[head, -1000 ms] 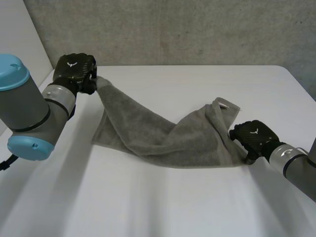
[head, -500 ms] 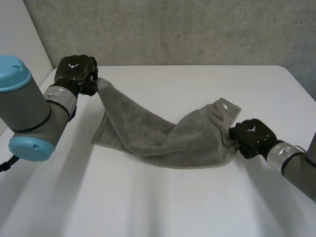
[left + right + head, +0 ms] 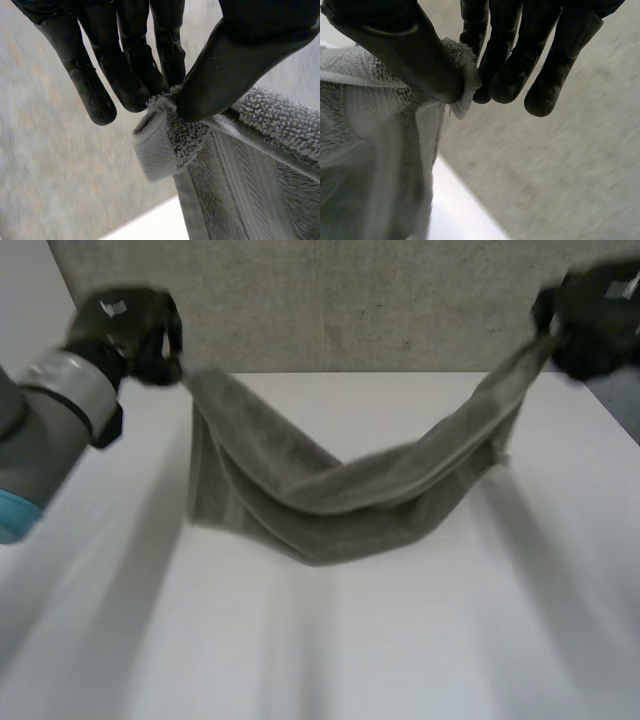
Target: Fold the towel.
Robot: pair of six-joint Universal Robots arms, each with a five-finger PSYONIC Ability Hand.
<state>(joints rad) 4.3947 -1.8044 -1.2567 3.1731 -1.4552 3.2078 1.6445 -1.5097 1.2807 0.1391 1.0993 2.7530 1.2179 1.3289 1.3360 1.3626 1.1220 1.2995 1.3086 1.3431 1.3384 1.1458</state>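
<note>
Towel [image 3: 340,505], grey: slung in a sagging curve low over white table [image 3: 400,640], one corner raised in each hand. Left hand [image 3: 125,330]: thumb and fingers pinching its corner. Right hand [image 3: 595,320]: likewise clamped on the opposite corner.

The left hand [image 3: 125,325] and the right hand [image 3: 595,315] are black, each with a small pale mark on its back. Their fingers [image 3: 100,75] are smooth, faintly glossy and round-tipped, and the thumb [image 3: 235,65] is broader. The left arm [image 3: 40,440] is grey, with a silver wrist ring and a light-blue cap [image 3: 8,515].
</note>
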